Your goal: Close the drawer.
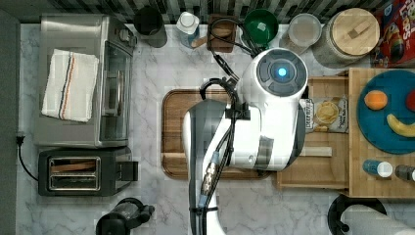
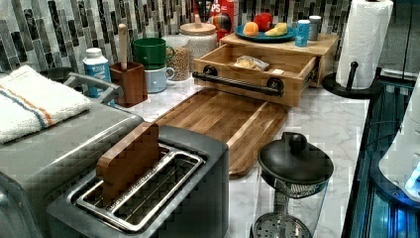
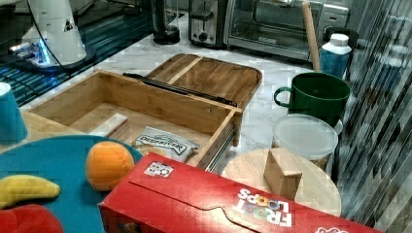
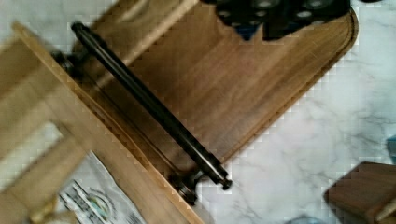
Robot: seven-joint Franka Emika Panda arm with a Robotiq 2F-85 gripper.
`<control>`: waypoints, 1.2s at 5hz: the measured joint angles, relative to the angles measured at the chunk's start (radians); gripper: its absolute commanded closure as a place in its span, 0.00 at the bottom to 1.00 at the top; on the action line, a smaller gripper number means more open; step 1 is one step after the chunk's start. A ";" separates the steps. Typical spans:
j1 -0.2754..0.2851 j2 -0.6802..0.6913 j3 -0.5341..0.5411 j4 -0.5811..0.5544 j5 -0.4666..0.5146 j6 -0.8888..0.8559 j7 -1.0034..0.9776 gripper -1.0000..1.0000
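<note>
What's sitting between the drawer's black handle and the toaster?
In the left view, the brown wooden board lies between the drawer handle and the toaster.

Drawer [image 2: 257, 69]: shallow light-wood box, pulled open, upper centre of left view; long black bar handle [image 2: 237, 83] across front; snack packet [image 2: 251, 62] inside.

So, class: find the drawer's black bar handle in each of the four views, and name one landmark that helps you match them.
Top view: the black bar handle is hidden under the arm; the drawer shows at right of centre.
Left view: handle across the drawer front, upper centre.
Right view: handle along the drawer's far side, centre.
Wrist view: handle running diagonally through the middle.
Shared landmark: the dark wooden board lying just in front of the handle.
</note>
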 measured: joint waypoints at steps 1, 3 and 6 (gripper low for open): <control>0.004 -0.013 0.000 -0.040 -0.022 -0.017 -0.118 0.00; 0.023 -0.024 0.030 -0.138 -0.104 0.083 -0.342 1.00; 0.075 -0.039 0.089 -0.235 -0.109 0.167 -0.518 1.00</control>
